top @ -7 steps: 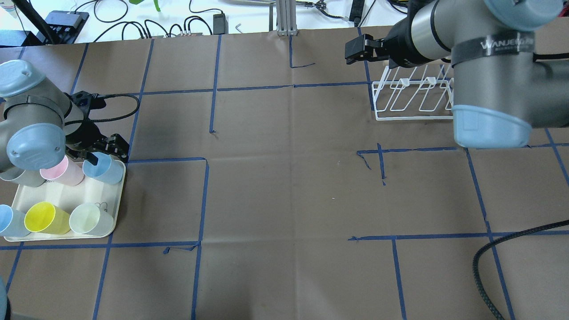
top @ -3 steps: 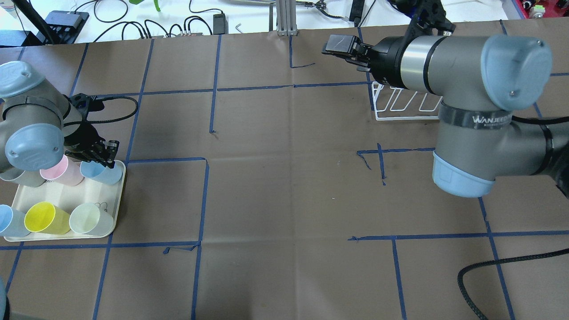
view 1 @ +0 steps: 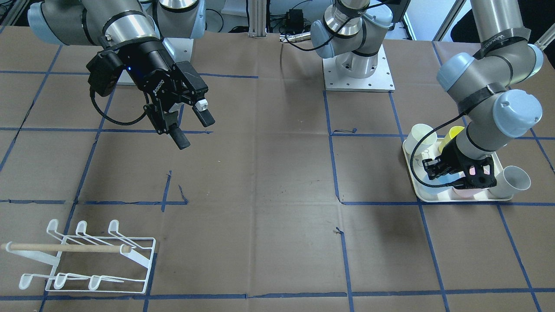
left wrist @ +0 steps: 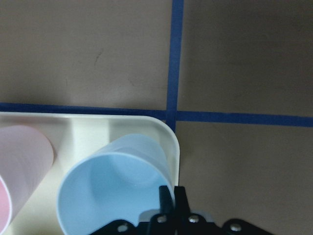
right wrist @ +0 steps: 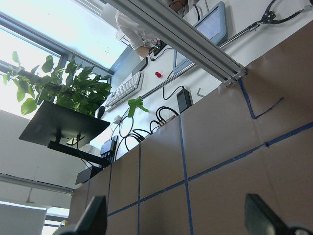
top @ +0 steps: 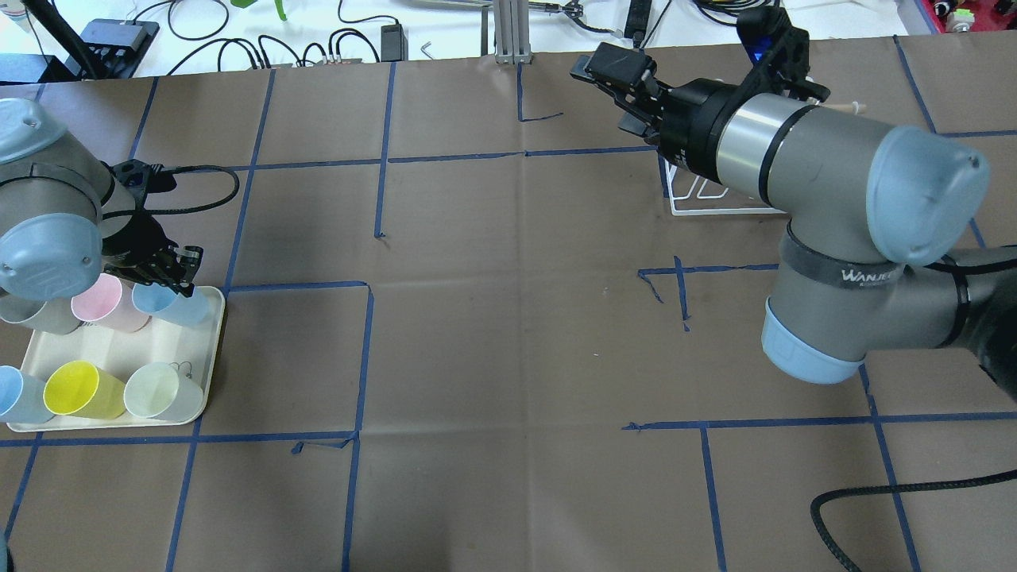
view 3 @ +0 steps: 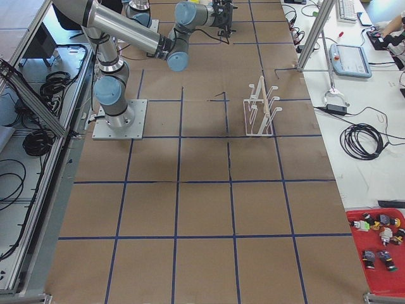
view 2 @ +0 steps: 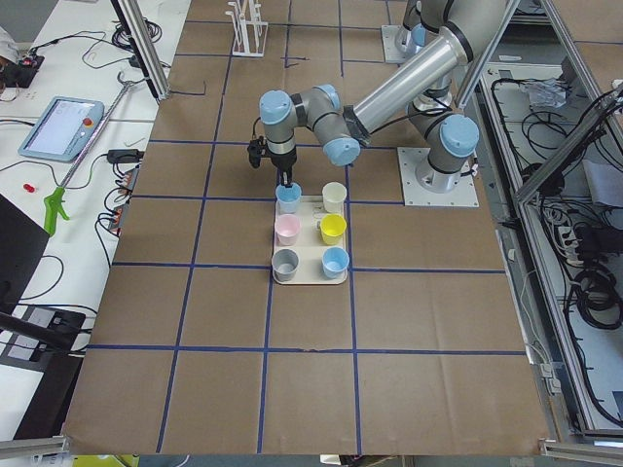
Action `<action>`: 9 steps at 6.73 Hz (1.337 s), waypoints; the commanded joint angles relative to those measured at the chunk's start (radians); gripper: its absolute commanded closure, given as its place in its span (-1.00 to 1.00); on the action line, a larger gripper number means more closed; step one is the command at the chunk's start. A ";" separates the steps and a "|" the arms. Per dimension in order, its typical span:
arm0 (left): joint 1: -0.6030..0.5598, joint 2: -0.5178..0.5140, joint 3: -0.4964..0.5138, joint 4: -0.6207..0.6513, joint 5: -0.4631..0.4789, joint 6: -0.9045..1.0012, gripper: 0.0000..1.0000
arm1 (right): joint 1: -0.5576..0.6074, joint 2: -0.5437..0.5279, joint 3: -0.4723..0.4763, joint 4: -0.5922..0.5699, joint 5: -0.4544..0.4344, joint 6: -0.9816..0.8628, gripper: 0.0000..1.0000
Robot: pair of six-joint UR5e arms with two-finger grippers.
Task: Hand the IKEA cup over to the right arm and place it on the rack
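Note:
A light-blue IKEA cup (top: 171, 306) stands in the far right corner of the cream tray (top: 111, 349) at the left of the overhead view. My left gripper (top: 179, 274) is shut on its rim; in the left wrist view the cup (left wrist: 112, 186) has its wall pinched between the fingertips (left wrist: 180, 196). The right arm's gripper (top: 616, 95) hangs open and empty in the air, off the table, left of the white wire rack (top: 699, 191). From across the table that gripper (view 1: 190, 125) is far from the rack (view 1: 86, 255), which holds no cups.
The tray also holds a pink cup (top: 103, 302), a grey cup (top: 40, 314), a yellow cup (top: 75, 389), a pale green cup (top: 159, 391) and a second blue cup (top: 16, 393). A black braided hose (top: 874, 492) loops over the near right table. Cables lie beyond the far edge.
My left gripper has shut on the blue cup's rim and shifted slightly left. The right arm has swung so that its open gripper moved left, away from above the rack.

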 commanded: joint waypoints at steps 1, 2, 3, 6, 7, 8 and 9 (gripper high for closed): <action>-0.011 0.091 0.081 -0.149 0.000 -0.004 1.00 | 0.003 0.000 0.095 -0.228 0.002 0.217 -0.99; -0.018 0.087 0.195 -0.247 -0.009 -0.002 1.00 | 0.001 -0.003 0.132 -0.244 0.003 0.230 -0.99; -0.028 0.062 0.322 -0.354 -0.018 0.001 1.00 | 0.003 0.003 0.150 -0.301 0.000 0.235 -0.99; -0.104 0.041 0.445 -0.368 -0.189 0.018 1.00 | 0.001 0.014 0.150 -0.472 -0.020 0.540 -0.99; -0.105 0.048 0.427 -0.302 -0.296 0.030 1.00 | 0.000 0.015 0.150 -0.474 -0.021 0.557 -0.99; -0.110 0.041 0.420 -0.197 -0.417 0.031 1.00 | 0.000 0.014 0.149 -0.474 -0.021 0.560 -0.99; -0.110 0.033 0.396 -0.049 -0.593 0.036 1.00 | 0.001 0.011 0.150 -0.471 -0.021 0.559 -1.00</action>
